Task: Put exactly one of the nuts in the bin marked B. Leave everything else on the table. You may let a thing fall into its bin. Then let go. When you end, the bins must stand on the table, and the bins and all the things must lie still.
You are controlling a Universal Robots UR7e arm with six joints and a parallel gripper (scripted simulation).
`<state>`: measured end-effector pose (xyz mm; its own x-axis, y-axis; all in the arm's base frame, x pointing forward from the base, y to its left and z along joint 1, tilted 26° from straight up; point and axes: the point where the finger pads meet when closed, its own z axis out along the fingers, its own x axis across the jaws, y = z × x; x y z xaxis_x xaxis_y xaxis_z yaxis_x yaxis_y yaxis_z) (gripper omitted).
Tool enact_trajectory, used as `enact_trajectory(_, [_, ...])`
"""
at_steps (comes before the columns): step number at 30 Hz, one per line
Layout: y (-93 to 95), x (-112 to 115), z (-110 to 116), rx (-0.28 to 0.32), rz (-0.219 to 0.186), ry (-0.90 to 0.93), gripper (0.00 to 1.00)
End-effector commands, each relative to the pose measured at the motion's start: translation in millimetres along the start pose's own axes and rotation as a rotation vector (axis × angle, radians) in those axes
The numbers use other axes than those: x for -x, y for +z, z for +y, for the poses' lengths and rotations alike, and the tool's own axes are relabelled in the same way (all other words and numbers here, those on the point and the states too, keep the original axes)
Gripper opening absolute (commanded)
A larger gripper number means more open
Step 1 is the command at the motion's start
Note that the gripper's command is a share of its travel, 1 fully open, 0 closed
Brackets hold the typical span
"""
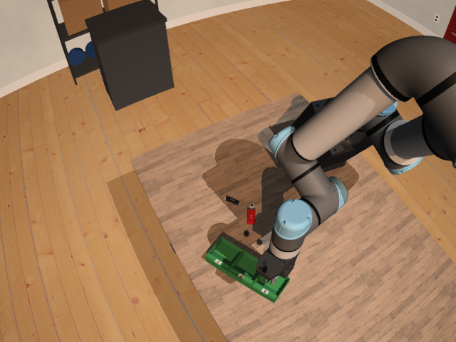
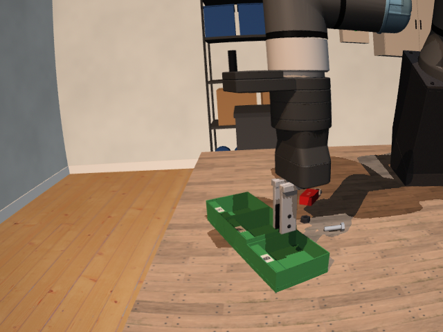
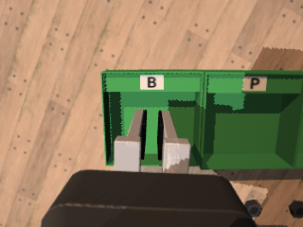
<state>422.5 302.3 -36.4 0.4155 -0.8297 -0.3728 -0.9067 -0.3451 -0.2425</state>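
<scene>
In top, looks down from high above the tabletop (image 1: pixel 350 257) (image 2: pixel 178 303) (image 3: pixel 38 95); in exterior, lower, nearer, aslant; in wrist, closest, downward; bin B (image 1: pixel 274 296) (image 2: pixel 302 268) (image 3: pixel 187 85) shared by all.
</scene>
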Motion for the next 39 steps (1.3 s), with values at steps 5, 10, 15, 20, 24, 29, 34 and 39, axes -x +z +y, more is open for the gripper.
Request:
enact_trajectory(5, [-29.4,-0.1,-0.3,0.000,0.000,0.000,0.31])
enact_trajectory(10, [-71.1,-0.1,-0.3,0.000,0.000,0.000,0.31])
enact_trajectory(15, [-96.1,-0.2,-0.3,0.000,0.000,0.000,0.31])
enact_trajectory(20, [-137.5,-0.2,-0.4,0.000,0.000,0.000,0.31])
enact_trajectory(24, [-137.5,-0.2,-0.4,0.000,0.000,0.000,0.31])
enact_trajectory(29, [-137.5,-0.2,-0.4,0.000,0.000,0.000,0.31])
enact_trajectory(34, [-126.9,-9.5,8.4,0.000,0.000,0.100,0.64])
enact_trajectory(39, [-100.1,-32.7,30.3,0.001,-0.001,0.271,0.64])
